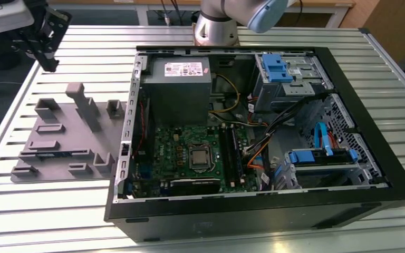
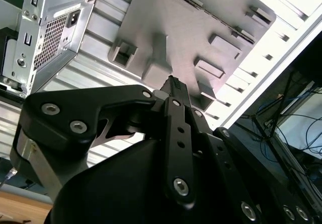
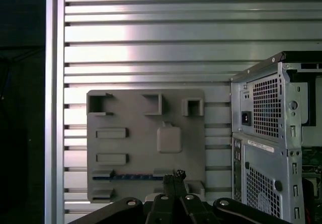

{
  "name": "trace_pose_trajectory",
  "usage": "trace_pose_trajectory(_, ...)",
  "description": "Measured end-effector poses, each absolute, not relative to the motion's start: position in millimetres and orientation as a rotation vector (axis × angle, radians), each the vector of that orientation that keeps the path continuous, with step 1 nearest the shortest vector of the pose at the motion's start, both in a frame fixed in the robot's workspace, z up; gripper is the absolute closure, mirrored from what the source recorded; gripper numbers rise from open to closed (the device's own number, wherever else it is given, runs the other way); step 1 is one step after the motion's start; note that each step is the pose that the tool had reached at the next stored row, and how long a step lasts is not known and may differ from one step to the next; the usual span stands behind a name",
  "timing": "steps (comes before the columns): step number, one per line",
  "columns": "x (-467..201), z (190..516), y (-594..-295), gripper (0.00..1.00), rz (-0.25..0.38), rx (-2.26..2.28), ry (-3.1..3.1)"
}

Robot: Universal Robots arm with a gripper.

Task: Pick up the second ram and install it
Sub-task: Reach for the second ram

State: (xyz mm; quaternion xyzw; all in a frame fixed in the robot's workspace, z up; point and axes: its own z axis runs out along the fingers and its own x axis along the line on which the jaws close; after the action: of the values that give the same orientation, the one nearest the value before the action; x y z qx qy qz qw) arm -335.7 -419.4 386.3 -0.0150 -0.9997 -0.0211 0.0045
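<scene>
Gripper jaws closed, holding nothing. It hangs above the table, far side, exterior view's left. Second ram lies in a slot of the grey tray beside the computer case.

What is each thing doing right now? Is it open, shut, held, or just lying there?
Black robot tool: shut, holding nothing, hanging in the air over the tray's edge.
Long blue ram stick: standing on edge in a tray slot, not held.
Grey plastic holder tray: lying flat on the slatted metal table.
Black computer case: lying on its side, open, side cover off.
</scene>
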Motion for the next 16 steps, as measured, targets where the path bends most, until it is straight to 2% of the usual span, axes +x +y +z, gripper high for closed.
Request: trace_pose_trajectory(16, -350, 385, -420, 0.89, -0.066, -0.047, -3.131)
